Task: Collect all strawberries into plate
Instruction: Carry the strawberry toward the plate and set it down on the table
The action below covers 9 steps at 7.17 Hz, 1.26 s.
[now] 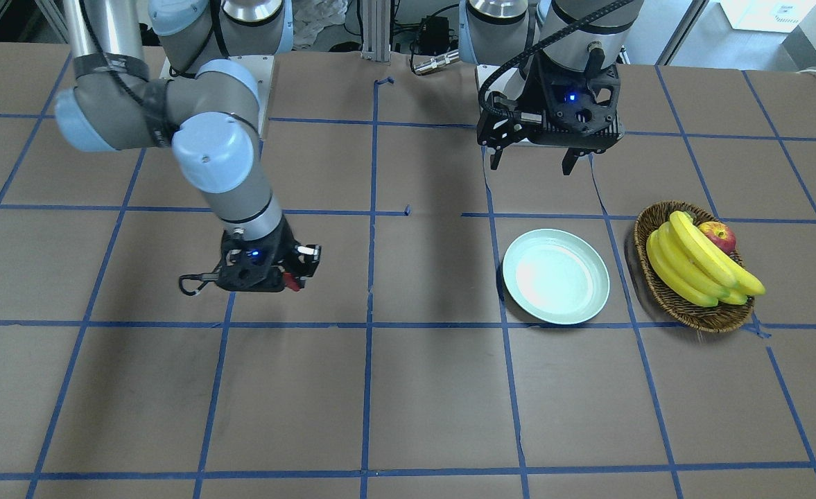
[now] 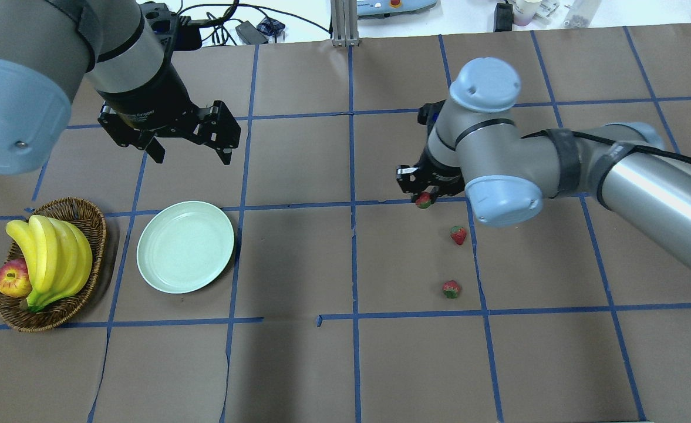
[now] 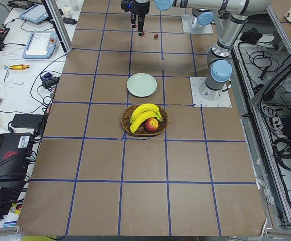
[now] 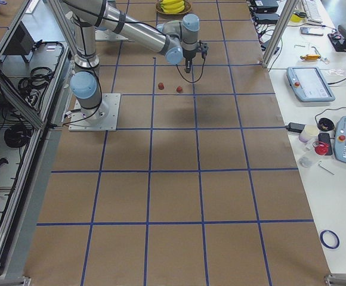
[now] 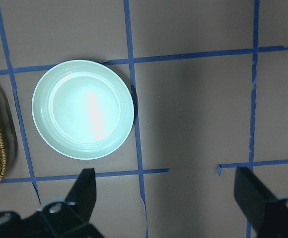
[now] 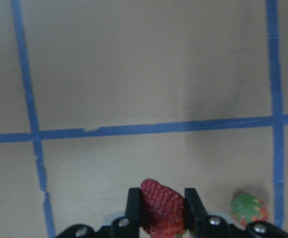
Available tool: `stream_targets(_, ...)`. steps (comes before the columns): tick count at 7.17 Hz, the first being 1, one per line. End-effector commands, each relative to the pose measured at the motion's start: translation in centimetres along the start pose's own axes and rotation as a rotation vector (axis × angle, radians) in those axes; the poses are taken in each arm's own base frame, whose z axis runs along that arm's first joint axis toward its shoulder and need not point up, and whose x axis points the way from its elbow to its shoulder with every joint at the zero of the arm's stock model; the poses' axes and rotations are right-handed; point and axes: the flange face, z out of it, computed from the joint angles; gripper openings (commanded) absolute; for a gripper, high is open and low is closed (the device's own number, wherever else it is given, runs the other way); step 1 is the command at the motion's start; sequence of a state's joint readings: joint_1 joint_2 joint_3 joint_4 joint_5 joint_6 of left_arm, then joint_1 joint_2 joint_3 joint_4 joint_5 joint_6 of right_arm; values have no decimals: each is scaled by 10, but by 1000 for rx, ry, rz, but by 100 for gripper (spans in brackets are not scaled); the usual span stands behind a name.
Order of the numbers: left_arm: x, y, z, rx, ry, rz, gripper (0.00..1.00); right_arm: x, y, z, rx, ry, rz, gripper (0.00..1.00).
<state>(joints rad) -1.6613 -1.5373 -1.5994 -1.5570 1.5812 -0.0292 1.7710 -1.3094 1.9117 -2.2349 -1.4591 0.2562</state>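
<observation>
My right gripper [image 2: 424,200] is shut on a red strawberry [image 6: 161,208] and holds it above the table, right of centre in the overhead view. Two more strawberries lie on the table near it, one [image 2: 458,234] close by and one [image 2: 451,288] further toward the robot. One of them shows in the right wrist view [image 6: 248,209]. The pale mint plate [image 2: 185,254] is empty and lies left of centre. My left gripper [image 2: 191,155] is open and empty, hovering just beyond the plate [image 5: 83,109].
A brown wicker basket [image 2: 90,214] with bananas [image 2: 51,252] and a red-yellow apple [image 2: 13,278] stands left of the plate. Blue tape lines grid the brown table. In the front-facing view the right arm [image 1: 220,159] hides the two loose strawberries.
</observation>
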Motion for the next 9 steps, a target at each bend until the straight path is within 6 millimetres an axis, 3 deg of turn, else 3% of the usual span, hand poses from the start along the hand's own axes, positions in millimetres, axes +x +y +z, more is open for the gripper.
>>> stream_targets(1, 0, 0, 1, -2, 1, 0, 100, -81, 37, 23, 33, -56, -107, 0)
stream_targets(3, 0, 0, 1, -2, 0, 0, 100, -101, 42, 58, -18, -167, -132, 0)
stream_targets(4, 0, -1, 2, -3, 1, -2, 100, -113, 54, 72, -44, -160, -156, 0)
stream_targets(5, 0, 0, 1, -2, 0, 0, 100, -120, 60, 77, -51, -160, -172, 10)
stream_targets(6, 0, 0, 1, -2, 0, 0, 100, -118, 63, 81, -60, -150, -170, 95)
stream_targets(8, 0, 0, 1, -2, 0, 0, 100, -114, 61, 75, -44, -118, -174, 100)
stream_targets(9, 0, 0, 0, 0, 0, 0, 100, -99, 46, 67, 7, -42, -156, 100)
